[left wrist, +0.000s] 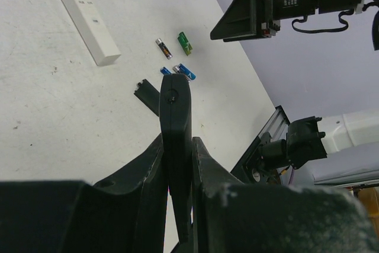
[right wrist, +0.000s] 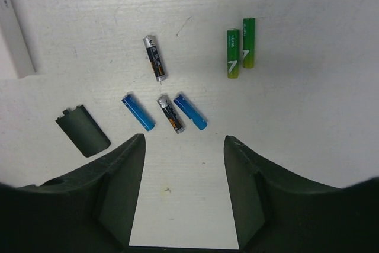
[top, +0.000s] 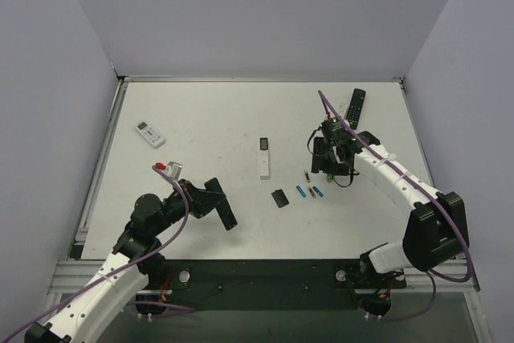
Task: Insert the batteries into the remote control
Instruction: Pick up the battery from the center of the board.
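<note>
Well, R gripper point(right wrist: 183, 140) spread, 6 batteries point(right wrist: 172, 114) near

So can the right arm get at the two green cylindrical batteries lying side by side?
Probably yes: the open right gripper hovers facing the green batteries, and nothing covers or crowds them.

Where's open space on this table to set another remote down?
Widest bare patch: white table between the small white remote and the slim white remote. The strip from the blue, dark and green batteries to the near edge is free. Crowded: those batteries and the black battery cover by the open right gripper. The left gripper holds a dark remote.
</note>
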Motion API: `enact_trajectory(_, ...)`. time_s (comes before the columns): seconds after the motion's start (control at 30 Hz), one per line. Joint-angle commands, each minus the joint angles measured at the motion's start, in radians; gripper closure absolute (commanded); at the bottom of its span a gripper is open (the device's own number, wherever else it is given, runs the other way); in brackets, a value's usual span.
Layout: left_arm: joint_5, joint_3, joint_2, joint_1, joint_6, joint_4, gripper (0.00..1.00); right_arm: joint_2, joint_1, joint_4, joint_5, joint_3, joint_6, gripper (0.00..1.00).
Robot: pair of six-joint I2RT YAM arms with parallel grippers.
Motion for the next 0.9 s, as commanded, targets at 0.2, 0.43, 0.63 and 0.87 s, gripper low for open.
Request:
enact_trajectory(0.2,-0.045,0.079,0.049,-0.015,0.013,0.078,1.0,0.172,0.05,-0.021,-0.122,0.07,-0.132,0.68)
enact_trajectory(0.43,-0.06,0.073,0.077,-0.012,-0.015,0.124,1.0,0.282,0.127,-0.015,-0.099,0.126,-0.175,0.69)
enact_trajectory(0.63,-0.059,0.087,0.117,-0.01,-0.016,0.138,1.0,0.34,0.153,-0.013,-0.07,0.154,-0.21,0.7)
enact_trajectory(0.87,-0.053,0.102,0.158,-0.009,-0.003,0.149,1.0,0.402,0.173,-0.022,-0.048,0.185,-0.235,0.72)
